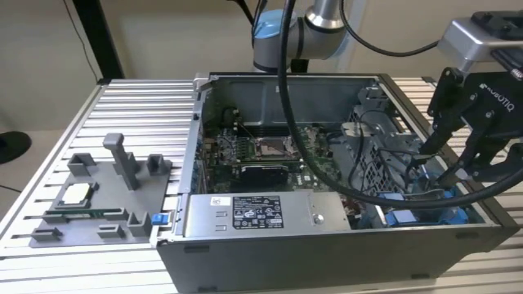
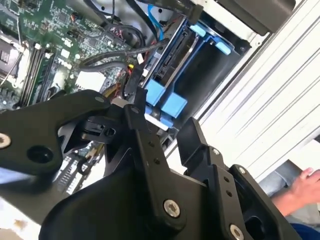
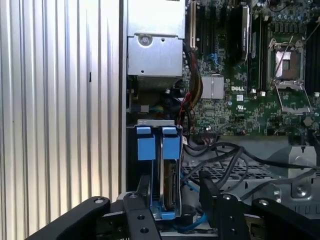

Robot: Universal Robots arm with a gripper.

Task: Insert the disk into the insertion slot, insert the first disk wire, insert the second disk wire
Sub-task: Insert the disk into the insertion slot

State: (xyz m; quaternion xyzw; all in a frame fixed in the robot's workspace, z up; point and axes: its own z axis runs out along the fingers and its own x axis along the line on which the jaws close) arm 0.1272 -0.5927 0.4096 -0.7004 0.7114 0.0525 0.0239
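The disk stands edge-on in its blue carrier inside the insertion slot, with two blue tabs at one end. In the second wrist view the disk sits deep in the slot. My black gripper hangs open just above the disk's end, one finger on each side and the right one clearly apart from it. In the exterior view the gripper is over the drive cage at the case's right front corner. Black wires and a blue wire lie loose beside the cage.
The open computer case sits on a slatted metal table. A grey power-supply box lies along the front, the motherboard behind it. A grey fixture tray stands at the exterior view's left. A person's hand is near the table edge.
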